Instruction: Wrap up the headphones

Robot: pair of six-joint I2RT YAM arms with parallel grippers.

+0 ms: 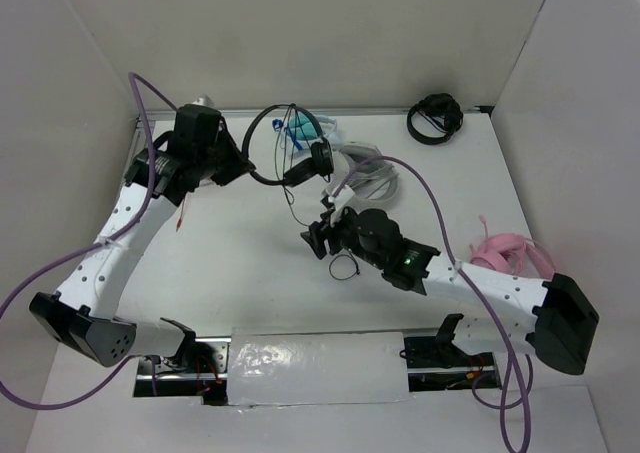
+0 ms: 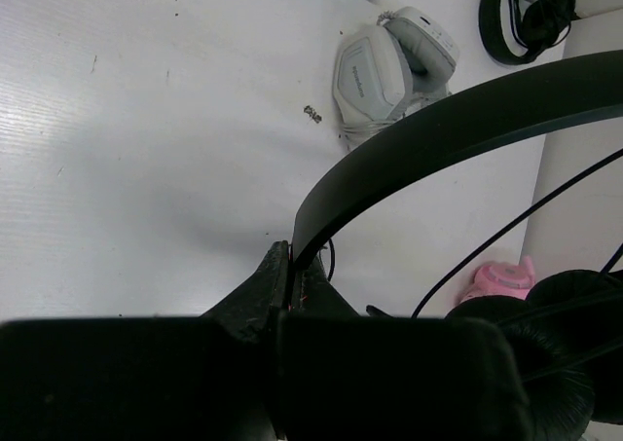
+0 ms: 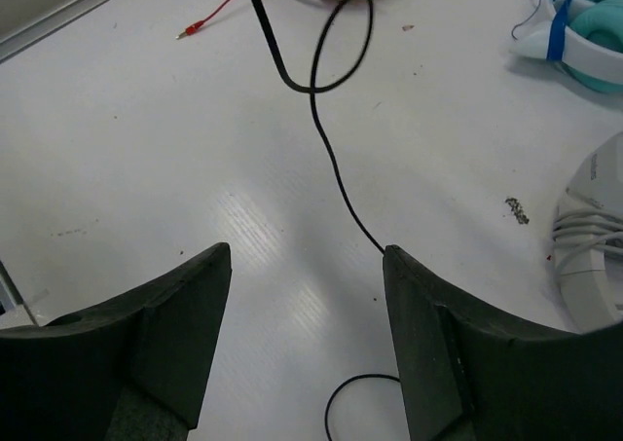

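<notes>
From above, the left arm reaches toward the far left of the table (image 1: 230, 263), its gripper (image 1: 240, 168) clamped on the headphones (image 1: 320, 157) near the far middle. The right arm stretches from the near right toward the centre, its gripper (image 1: 318, 235) well above the table. At the left wrist, the jaws pinch the slim black headband (image 2: 438, 129), with the round earcups (image 2: 545, 353) beside it. At the right wrist, the jaws stand apart, and the thin cable (image 3: 336, 173) hangs in the air, passing behind the right-hand one.
</notes>
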